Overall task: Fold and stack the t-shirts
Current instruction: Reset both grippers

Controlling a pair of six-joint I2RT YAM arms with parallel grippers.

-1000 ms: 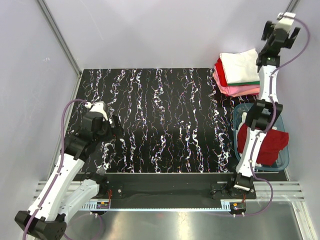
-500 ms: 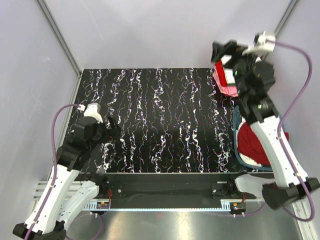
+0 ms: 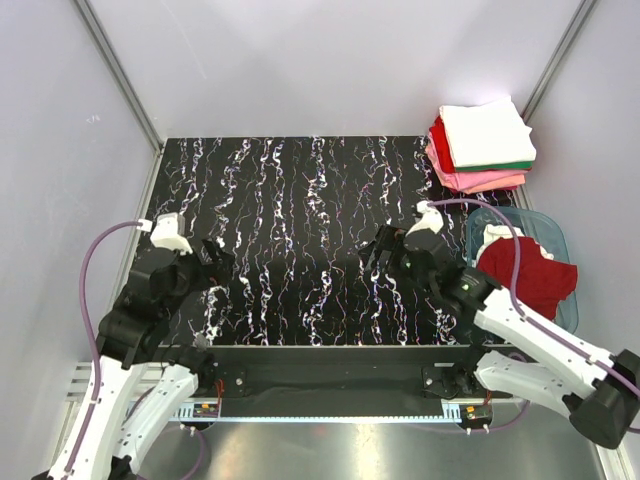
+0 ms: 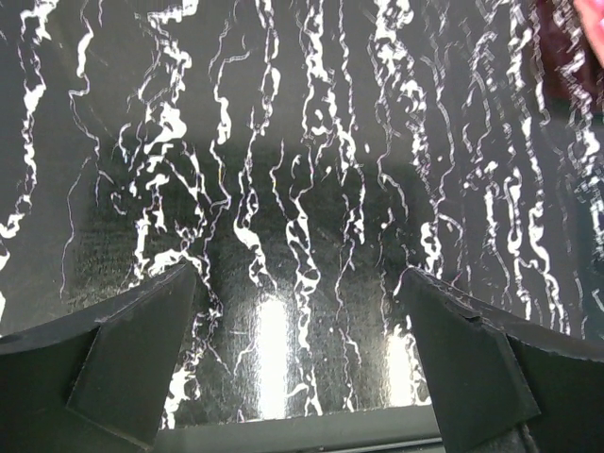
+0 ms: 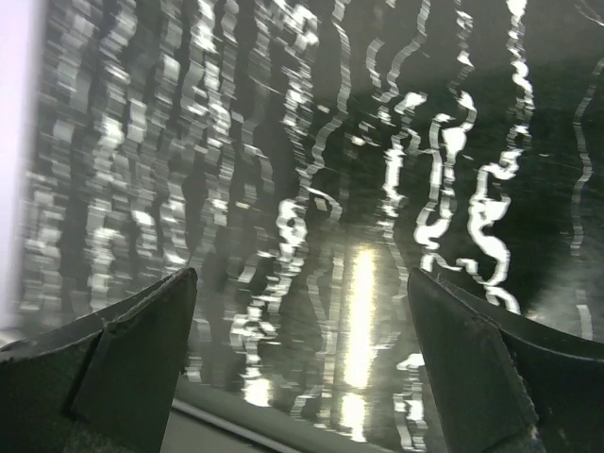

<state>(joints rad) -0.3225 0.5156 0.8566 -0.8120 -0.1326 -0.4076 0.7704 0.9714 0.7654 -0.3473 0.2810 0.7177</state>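
Note:
A stack of folded t-shirts (image 3: 485,145) lies at the table's far right corner, with a white one on top and green, pink and red ones under it. A dark red t-shirt (image 3: 530,282) lies crumpled in the blue-grey tub (image 3: 565,240), with a bit of white cloth (image 3: 497,237) beside it. My left gripper (image 3: 222,260) is open and empty, well above the table's left side; its wrist view (image 4: 302,359) shows only tabletop between the fingers. My right gripper (image 3: 383,248) is open and empty over the table's middle right; its wrist view (image 5: 302,359) is blurred.
The black marbled table (image 3: 310,200) is walled by pale panels at the left, back and right. The tub stands at the right edge, just right of my right arm. A metal rail runs along the near edge (image 3: 330,400).
My right arm has swung down from high above the folded stack to well above the table's middle right. My left arm has risen a little.

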